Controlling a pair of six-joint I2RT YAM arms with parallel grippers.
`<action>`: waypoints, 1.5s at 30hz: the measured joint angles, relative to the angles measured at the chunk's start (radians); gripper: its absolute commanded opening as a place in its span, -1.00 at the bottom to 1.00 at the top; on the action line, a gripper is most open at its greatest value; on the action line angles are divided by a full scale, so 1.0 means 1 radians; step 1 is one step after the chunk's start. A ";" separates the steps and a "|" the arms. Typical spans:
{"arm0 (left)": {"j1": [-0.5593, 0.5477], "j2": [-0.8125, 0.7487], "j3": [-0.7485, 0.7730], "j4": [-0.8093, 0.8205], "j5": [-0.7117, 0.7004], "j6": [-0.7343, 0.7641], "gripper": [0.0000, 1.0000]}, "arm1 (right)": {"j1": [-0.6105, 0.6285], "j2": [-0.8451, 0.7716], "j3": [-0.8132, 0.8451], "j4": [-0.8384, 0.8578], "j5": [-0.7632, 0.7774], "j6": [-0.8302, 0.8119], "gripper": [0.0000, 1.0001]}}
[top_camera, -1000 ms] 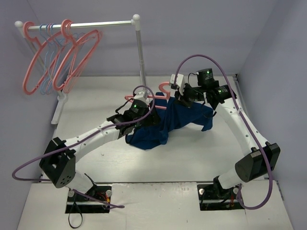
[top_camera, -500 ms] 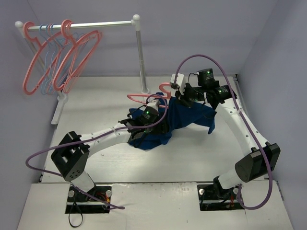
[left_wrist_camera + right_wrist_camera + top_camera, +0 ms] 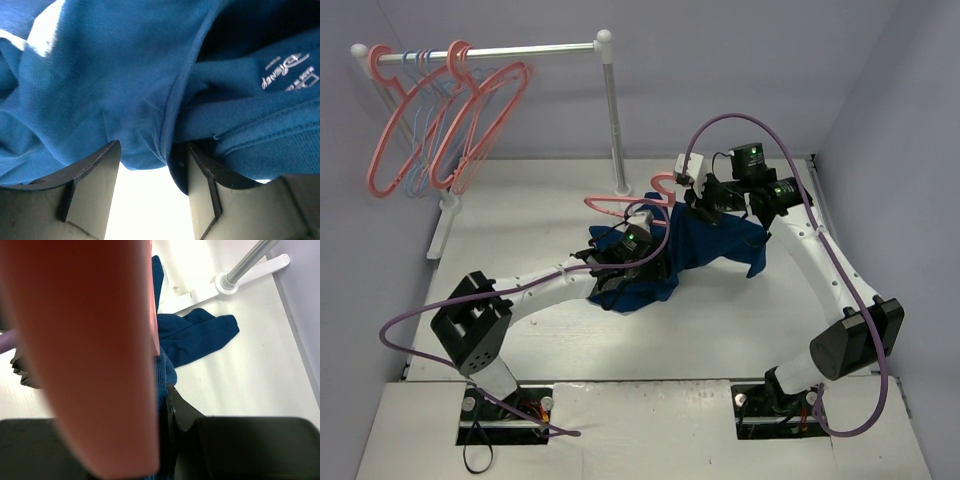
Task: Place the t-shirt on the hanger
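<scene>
Two pincers tend one limp navy t-shirt (image 3: 710, 245) bunched on the desk (image 3: 520, 225), partly draped over the pink hanger (image 3: 610, 206): the right pincer (image 3: 697, 193) clamps the shirt, the left pincer (image 3: 150, 150) gapes at a seamed fold, probably the firmest hold on such light, floppy cloth

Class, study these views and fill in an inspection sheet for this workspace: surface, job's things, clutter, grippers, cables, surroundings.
Surface: white table.
Job's things: navy t-shirt crumpled mid-table; pink hanger at its far edge, one end poking out.
Clutter: nothing seen.
Grippers: left gripper open, a cloth fold at its tips; right gripper shut on the t-shirt.
Cables: purple cables loop off both arms.
Surroundings: rack far left carrying spare hangers; plain walls.
</scene>
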 measured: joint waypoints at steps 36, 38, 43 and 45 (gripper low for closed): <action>0.343 -0.191 0.147 -0.228 -0.084 0.323 -1.00 | -0.003 -0.175 -0.079 0.028 0.013 0.061 -1.00; 0.368 -0.181 0.172 -0.242 -0.075 0.352 -1.00 | -0.003 -0.175 -0.082 0.029 0.013 0.068 -1.00; 0.434 -0.128 0.264 -0.282 -0.055 0.416 -1.00 | -0.003 -0.177 -0.093 0.034 0.011 0.077 -1.00; 0.456 -0.106 0.299 -0.293 -0.042 0.439 -1.00 | -0.003 -0.177 -0.095 0.039 0.008 0.078 -1.00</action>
